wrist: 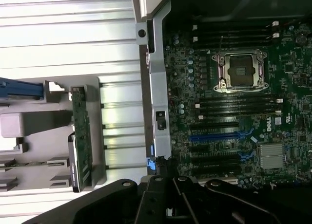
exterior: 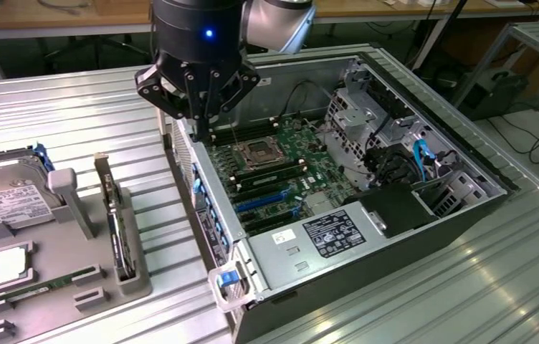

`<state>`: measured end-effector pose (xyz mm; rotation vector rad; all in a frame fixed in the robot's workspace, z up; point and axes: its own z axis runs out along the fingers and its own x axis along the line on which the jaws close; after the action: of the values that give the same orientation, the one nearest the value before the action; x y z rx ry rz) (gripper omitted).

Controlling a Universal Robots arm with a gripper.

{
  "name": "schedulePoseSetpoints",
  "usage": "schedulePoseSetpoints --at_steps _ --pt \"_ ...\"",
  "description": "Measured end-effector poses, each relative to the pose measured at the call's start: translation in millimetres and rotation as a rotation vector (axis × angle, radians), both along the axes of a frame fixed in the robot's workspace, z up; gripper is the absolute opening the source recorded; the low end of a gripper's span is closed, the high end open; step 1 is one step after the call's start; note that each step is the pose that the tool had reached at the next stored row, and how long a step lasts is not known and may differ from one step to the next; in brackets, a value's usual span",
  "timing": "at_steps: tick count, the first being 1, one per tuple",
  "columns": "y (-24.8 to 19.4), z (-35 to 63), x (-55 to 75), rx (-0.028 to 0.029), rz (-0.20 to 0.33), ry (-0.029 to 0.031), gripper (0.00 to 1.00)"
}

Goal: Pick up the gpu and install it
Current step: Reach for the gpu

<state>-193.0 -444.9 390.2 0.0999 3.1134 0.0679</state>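
The gpu (exterior: 115, 215) is a thin dark card standing on edge in a slot of the grey holder (exterior: 78, 247), at the exterior view's left of the open computer case (exterior: 470, 208). The wrist view has the gpu (wrist: 81, 136) in the same holder, beside the case wall. My gripper (exterior: 201, 115) hangs above the left wall of the case, over the motherboard's edge, shut with nothing between its fingers. It is well apart from the gpu. Blue expansion slots (exterior: 261, 204) lie bare on the motherboard (wrist: 219, 136).
The holder also carries a silver hard drive (exterior: 11, 197), a processor (exterior: 6, 266) and a green memory stick (exterior: 45, 287). Inside the case are a power supply (exterior: 332, 233), drive cages (exterior: 365, 107) and cables. A ribbed metal tabletop (exterior: 78, 122) surrounds everything.
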Motion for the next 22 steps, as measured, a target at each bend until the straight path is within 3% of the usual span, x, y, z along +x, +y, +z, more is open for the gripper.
schedulePoseSetpoints --at_steps 22 --pt "-10.8 -1.5 -15.8 0.0000 0.004 0.0000 0.11"
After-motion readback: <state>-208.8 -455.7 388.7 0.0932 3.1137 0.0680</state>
